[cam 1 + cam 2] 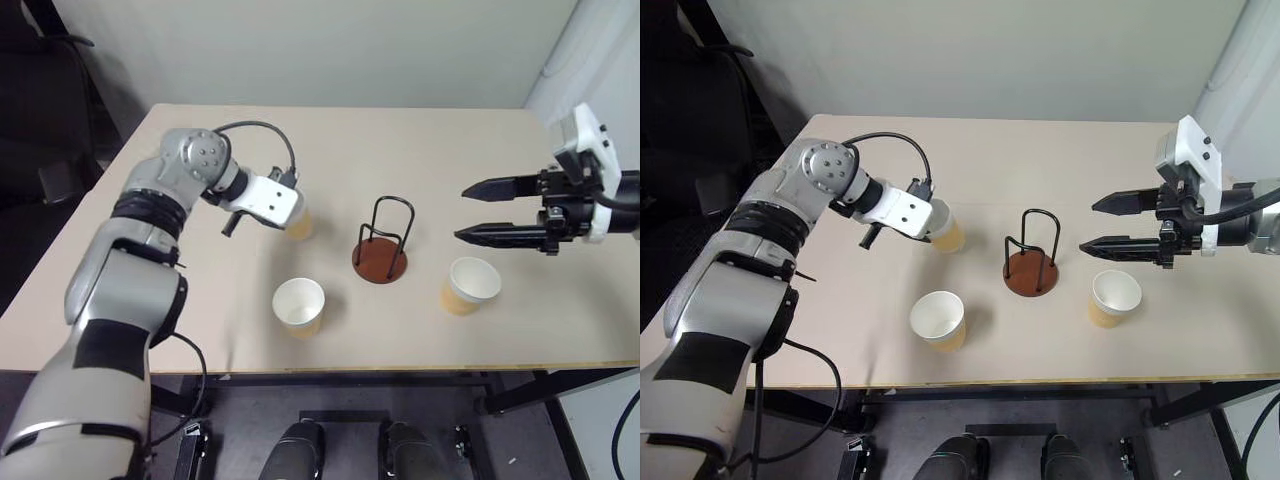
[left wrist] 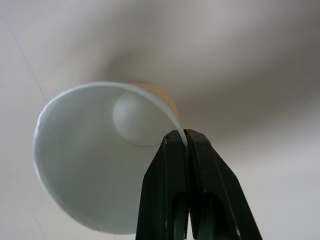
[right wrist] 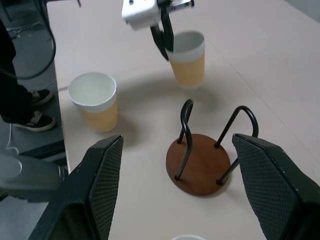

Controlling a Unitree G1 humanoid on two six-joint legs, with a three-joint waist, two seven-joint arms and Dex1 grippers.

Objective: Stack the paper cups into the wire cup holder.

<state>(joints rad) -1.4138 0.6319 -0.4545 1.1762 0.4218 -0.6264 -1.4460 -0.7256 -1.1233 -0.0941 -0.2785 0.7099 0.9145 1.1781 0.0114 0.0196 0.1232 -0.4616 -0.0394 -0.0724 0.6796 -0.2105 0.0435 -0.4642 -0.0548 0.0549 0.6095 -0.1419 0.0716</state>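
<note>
Your left gripper [image 2: 181, 136] is clamped on the rim of one cup [image 3: 187, 59], which hangs above the table [image 1: 400, 150] left of the holder [image 1: 381, 250], mouth up and long axis slightly tilted. Your right gripper [image 1: 478, 212] hovers with its fingers wide apart, pointing left toward the holder. The holder stands upright at mid-table, its wire loops rising from the base. A second cup [image 1: 299, 306] stands upright near the front edge, and a third [image 1: 469, 284] stands upright right of the holder.
</note>
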